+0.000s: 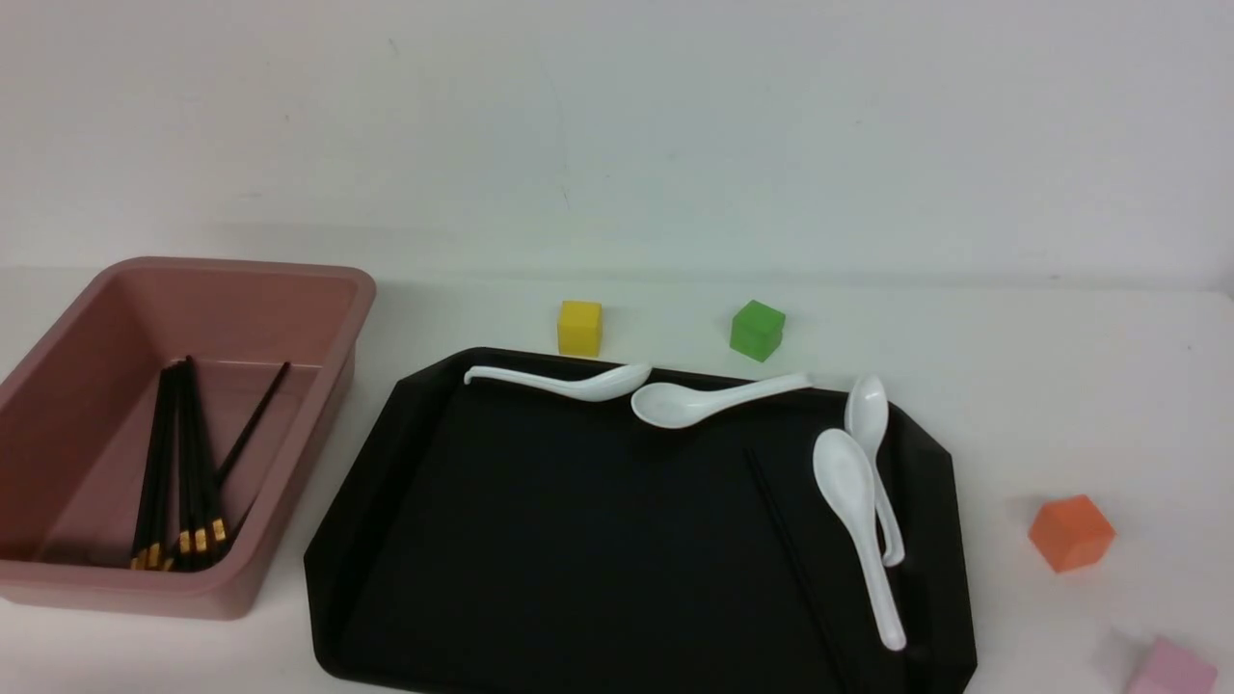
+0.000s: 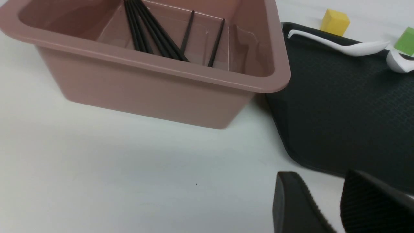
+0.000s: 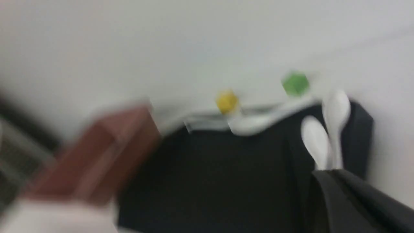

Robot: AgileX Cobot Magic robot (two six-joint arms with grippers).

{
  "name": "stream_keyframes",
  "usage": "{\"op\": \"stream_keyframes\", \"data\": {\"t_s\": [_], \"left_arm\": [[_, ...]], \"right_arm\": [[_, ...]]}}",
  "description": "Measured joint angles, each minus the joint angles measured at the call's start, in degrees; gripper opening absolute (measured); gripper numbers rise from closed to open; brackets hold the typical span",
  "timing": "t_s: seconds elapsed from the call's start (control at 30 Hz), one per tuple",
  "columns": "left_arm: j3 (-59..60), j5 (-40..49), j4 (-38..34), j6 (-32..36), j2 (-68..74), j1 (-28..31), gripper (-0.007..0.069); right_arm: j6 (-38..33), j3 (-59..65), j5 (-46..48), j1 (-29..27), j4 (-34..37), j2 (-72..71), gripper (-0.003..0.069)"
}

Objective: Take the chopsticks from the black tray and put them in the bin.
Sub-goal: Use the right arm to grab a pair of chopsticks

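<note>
- Lying in the black tray (image 1: 578,540), beside the white soup spoons, one black chopstick (image 1: 792,559) remains; others rest in the pink bin (image 1: 307,463).
- It should handle light, stiff and slick, apt to roll; pinch squarely across its middle.
- Right end effector (image 3: 328,174): closed, nothing visibly held.
- Left end effector (image 2: 318,176): fingers apart, empty, above the desk (image 2: 145,171).

Left hand (image 2: 339,174) open; right hand (image 3: 326,173) shut.

Dark, matte left fingers (image 2: 299,204) with rounded tips, dark grey right fingers (image 3: 326,197), blurred, long and plain
</note>
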Motion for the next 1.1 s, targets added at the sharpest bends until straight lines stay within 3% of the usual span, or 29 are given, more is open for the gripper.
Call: {"op": "stream_keyframes", "data": {"t_s": [0.17,0.37,0.5,0.6,0.73,0.9,1.1], "left_arm": [[0.0,0.0,0.0,0.0,0.0,0.0,0.0239],[0.0,0.0,0.0,0.0,0.0,0.0,0.0239],[0.0,0.0,0.0,0.0,0.0,0.0,0.0239],[0.0,0.0,0.0,0.0,0.0,0.0,0.0239],[0.0,0.0,0.0,0.0,0.0,0.0,0.0239],[0.0,0.0,0.0,0.0,0.0,0.0,0.0239],[0.0,0.0,0.0,0.0,0.0,0.0,0.0239]], "right_arm": [[-2.54,-10.42,20.61,0.0,-10.62,23.49,-0.0004],[-12.19,-13.13,24.4,3.28,-4.85,39.51,0.0043],[-14.1,-15.4,23.4,11.48,-2.88,47.45,0.0106],[-8.22,-19.09,19.79,18.96,-7.4,53.68,0.0141],[8.13,-26.09,15.32,28.54,-20.59,63.13,0.0221],[23.43,-32.8,14.2,32.46,-34.71,72.45,0.0335],[30.67,-37.0,13.21,32.59,-42.21,80.18,0.0412]]}}
